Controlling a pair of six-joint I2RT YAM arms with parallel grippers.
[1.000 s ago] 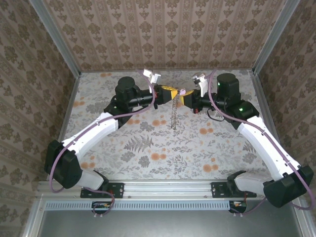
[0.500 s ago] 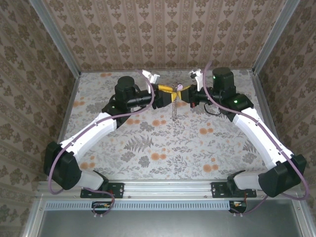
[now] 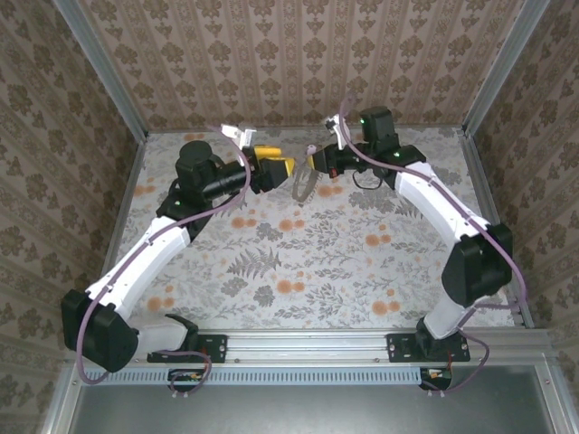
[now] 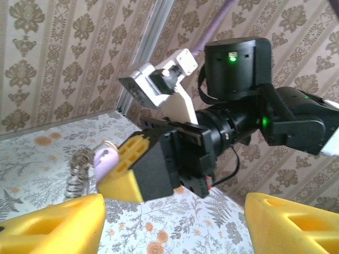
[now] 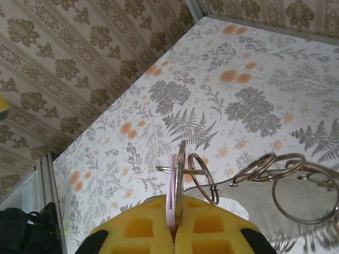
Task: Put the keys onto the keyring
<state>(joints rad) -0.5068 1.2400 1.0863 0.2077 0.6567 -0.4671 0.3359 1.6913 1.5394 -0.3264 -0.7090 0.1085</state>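
Damask-patterned walls (image 3: 298, 54) (brownish) enclose a floral-print table (image 3: 308, 262) with metal corner posts (image 3: 99, 68).

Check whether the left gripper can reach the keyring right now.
Probably yes: the left gripper is open and faces the keyring, which hangs free by the key pinched in the right gripper.
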